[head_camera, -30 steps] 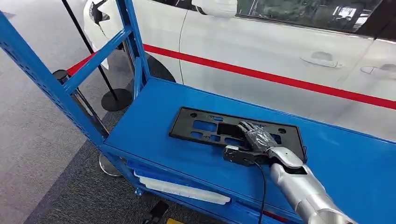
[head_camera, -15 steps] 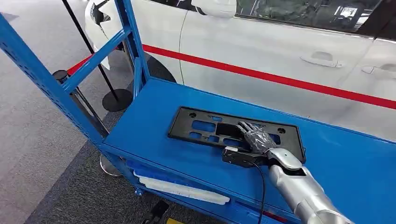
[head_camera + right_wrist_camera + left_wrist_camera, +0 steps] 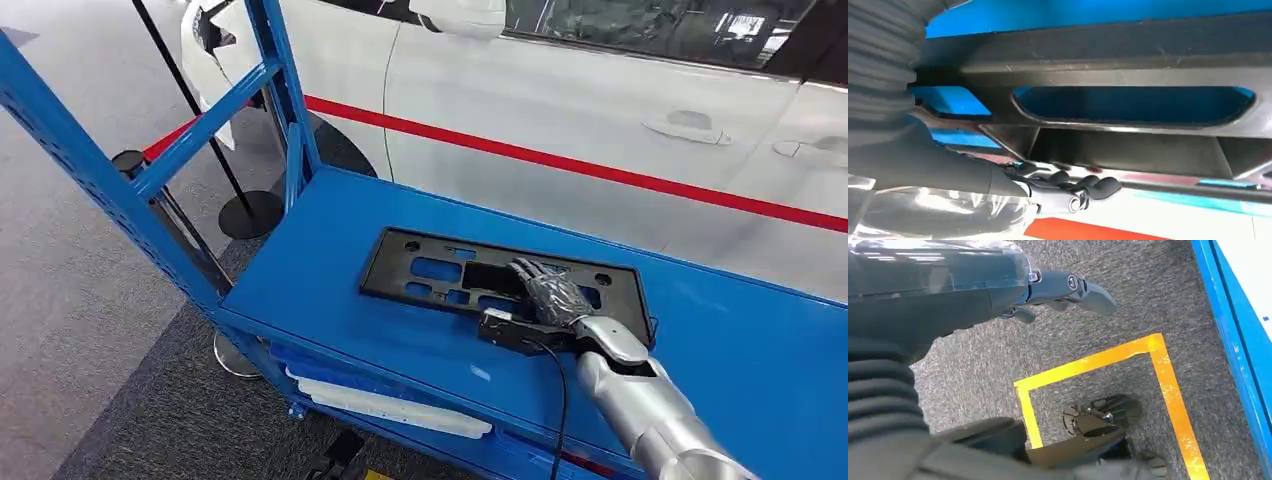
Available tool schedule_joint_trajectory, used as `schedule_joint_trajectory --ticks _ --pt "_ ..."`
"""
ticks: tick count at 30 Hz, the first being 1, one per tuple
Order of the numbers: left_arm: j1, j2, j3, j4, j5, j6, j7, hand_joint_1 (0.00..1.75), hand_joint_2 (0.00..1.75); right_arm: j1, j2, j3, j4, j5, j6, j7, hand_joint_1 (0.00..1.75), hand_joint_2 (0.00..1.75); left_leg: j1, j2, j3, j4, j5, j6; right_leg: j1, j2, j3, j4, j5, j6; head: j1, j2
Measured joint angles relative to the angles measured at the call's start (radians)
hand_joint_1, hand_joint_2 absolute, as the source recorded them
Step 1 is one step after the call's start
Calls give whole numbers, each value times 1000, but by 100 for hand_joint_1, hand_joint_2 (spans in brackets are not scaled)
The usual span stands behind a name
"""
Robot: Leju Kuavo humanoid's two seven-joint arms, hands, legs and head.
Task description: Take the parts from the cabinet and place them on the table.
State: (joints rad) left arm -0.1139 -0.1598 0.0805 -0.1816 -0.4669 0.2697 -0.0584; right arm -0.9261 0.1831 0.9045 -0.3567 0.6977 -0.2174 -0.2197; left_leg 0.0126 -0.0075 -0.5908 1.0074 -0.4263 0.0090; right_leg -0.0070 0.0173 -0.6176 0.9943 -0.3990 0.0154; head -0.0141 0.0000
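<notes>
The right hand (image 3: 548,292) lies on the black plastic part (image 3: 450,272) in the head view, its fingers stretched forward over the part's right half; whether they hook an opening or merely rest flat cannot be told from here. The part is a long flat frame with cut-out windows, lying on the blue table (image 3: 330,300) toward its back edge, slightly skewed to it. The silver right arm (image 3: 640,400) reaches in from the lower right, with a black cable (image 3: 562,400) hanging from the wrist. Behind the table stands a white car (image 3: 560,110) with a red stripe, and a blue rack upright (image 3: 100,170) rises at the left. A lower shelf (image 3: 390,405) holds pale flat pieces.

In the left wrist view, the left hand (image 3: 1058,292) hangs over grey carpet (image 3: 1148,295), fingers loosely apart and holding nothing. Yellow floor tape (image 3: 1158,370) marks a corner below it.

In the right wrist view, the right hand (image 3: 1063,190) shows dark fingers (image 3: 1098,186) extended close against the part (image 3: 1128,70); a grip is not plainly visible.
</notes>
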Motion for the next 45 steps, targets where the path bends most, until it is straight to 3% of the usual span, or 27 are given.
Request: schedule_joint_trajectory --ticks 13,14,19,20,21,45 --pt "0 0 0 0 0 -1 7 0 175 -1 0 -11 0 9 0 10 0 175 0 0 2 0 0 0 0 0 2 0 0 -1 0 0" --pt "0 0 0 0 0 0 7 0 0 -1 0 -11 0 10 1 10 0 175 0 0 2 0 0 0 0 0 2 0 0 -1 0 0" --pt "1 0 0 0 0 0 7 0 0 -2 0 -12 -1 10 1 10 0 175 0 0 2 0 0 0 0 0 2 0 0 -1 0 0" --pt "1 0 0 0 0 0 7 0 0 -2 0 -12 -1 10 1 10 28 175 0 0 2 0 0 0 0 0 2 0 0 -1 0 0" --pt "1 0 0 0 0 0 7 0 0 -2 0 -13 -1 10 1 10 175 175 0 0 2 0 0 0 0 0 2 0 0 -1 0 0" --pt "1 0 0 0 1 6 11 0 0 -11 -3 -14 -2 18 -8 4 175 175 0 0 2 0 0 0 0 0 2 0 -1 0 0 0"
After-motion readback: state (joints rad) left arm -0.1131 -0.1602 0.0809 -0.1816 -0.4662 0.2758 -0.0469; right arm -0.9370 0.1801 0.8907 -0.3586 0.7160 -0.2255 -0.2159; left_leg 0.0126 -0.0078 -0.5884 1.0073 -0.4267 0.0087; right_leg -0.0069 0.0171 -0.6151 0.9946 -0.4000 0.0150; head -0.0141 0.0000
